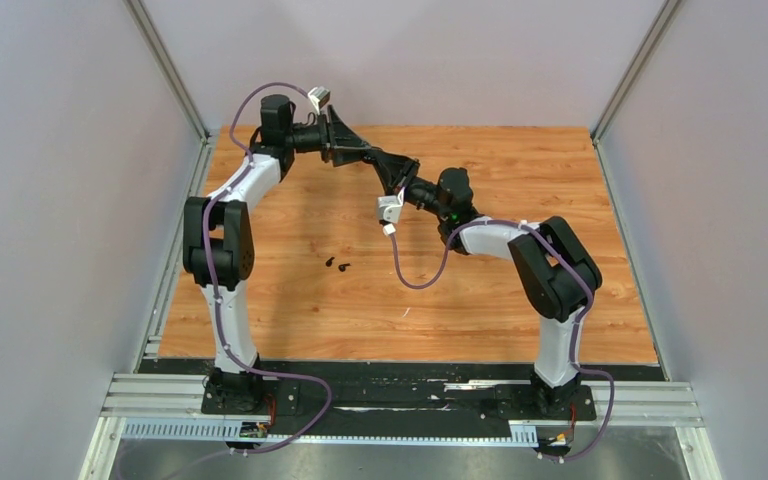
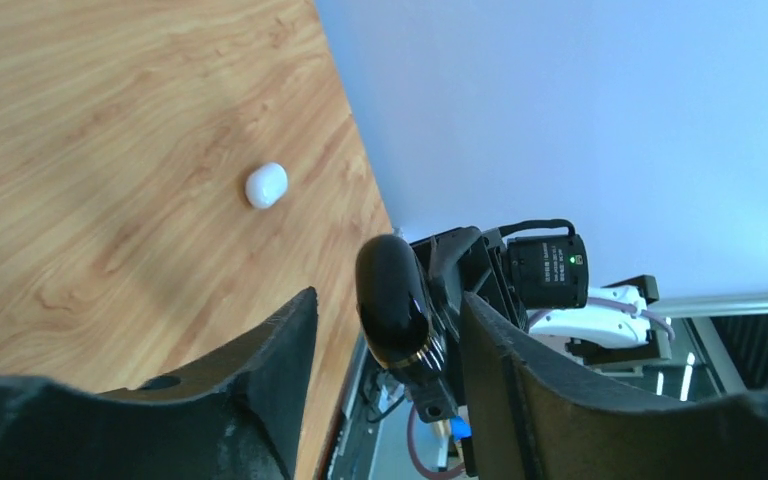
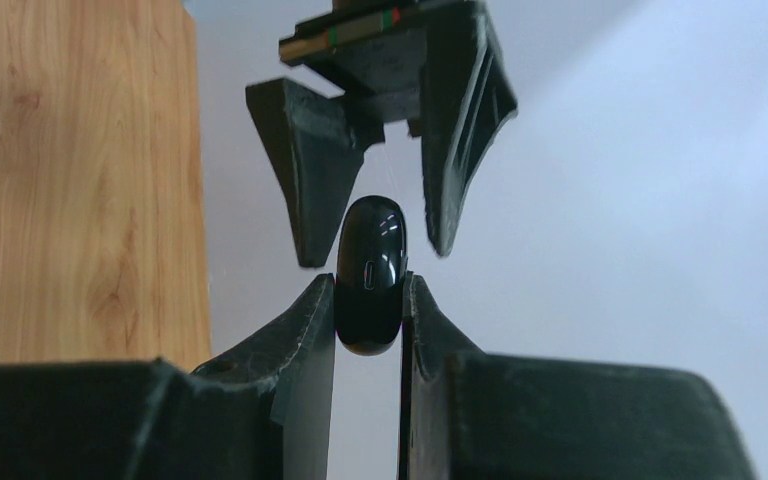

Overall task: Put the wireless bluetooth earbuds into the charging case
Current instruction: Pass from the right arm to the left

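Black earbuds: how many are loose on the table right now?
2. One black earbud lies beside the other on the wooden table, left of centre; others may be hidden.

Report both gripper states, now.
Left gripper: open, jaws either side of the black charging case.
Right gripper: closed, holding the black charging case.

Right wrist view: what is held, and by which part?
The right tool pinches the black charging case by its near end; the left tool flanks it, open.
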### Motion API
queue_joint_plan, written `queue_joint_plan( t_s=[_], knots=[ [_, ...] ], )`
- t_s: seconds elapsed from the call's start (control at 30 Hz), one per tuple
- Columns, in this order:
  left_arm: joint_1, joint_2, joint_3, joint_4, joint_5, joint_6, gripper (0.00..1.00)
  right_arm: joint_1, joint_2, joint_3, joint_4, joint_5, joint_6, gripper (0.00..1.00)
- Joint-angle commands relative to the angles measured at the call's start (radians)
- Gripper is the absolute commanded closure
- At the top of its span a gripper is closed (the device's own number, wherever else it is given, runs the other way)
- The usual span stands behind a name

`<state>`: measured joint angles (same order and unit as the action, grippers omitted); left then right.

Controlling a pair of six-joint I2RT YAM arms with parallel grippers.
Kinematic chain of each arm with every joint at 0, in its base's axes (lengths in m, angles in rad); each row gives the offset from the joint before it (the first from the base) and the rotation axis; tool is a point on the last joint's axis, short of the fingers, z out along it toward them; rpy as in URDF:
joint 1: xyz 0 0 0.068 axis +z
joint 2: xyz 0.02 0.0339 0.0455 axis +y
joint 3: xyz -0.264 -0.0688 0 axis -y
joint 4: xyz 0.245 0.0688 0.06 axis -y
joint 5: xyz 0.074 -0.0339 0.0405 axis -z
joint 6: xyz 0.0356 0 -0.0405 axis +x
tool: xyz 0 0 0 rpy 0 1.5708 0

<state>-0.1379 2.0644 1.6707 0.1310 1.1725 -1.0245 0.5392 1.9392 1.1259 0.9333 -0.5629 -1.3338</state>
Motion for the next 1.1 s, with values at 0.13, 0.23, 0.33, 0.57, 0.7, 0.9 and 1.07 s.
queue_joint_plan(
  t_s=[0.13, 0.23, 0.33, 0.57, 0.7, 0.9, 1.07],
  knots=[
    [-0.026, 0.045, 0.081, -0.001, 0.101, -0.066, 0.53, 0.008, -0.042, 0.011, 0.067, -0.029, -0.081, 1.0],
    [-0.026, 0.044, 0.079, -0.015, 0.106, -0.067, 0.54, 0.008, -0.039, 0.014, 0.059, -0.02, -0.088, 1.0],
    [-0.025, 0.039, 0.073, -0.03, 0.109, -0.071, 0.5, 0.009, -0.036, 0.019, 0.05, -0.008, -0.093, 1.0],
    [-0.026, 0.037, 0.082, -0.02, 0.122, -0.07, 0.82, 0.01, -0.034, 0.027, 0.016, -0.007, -0.126, 1.0],
    [-0.026, 0.039, 0.091, 0.004, 0.128, -0.067, 1.0, 0.01, -0.038, 0.029, -0.033, -0.017, -0.119, 0.7],
    [-0.015, 0.063, 0.162, 0.013, 0.131, -0.004, 1.0, -0.052, -0.119, 0.055, -0.265, -0.067, 0.02, 0.15],
    [-0.006, 0.076, 0.219, 0.019, 0.18, 0.162, 1.0, -0.18, -0.184, 0.293, -0.966, -0.163, 0.273, 0.13]
  ],
)
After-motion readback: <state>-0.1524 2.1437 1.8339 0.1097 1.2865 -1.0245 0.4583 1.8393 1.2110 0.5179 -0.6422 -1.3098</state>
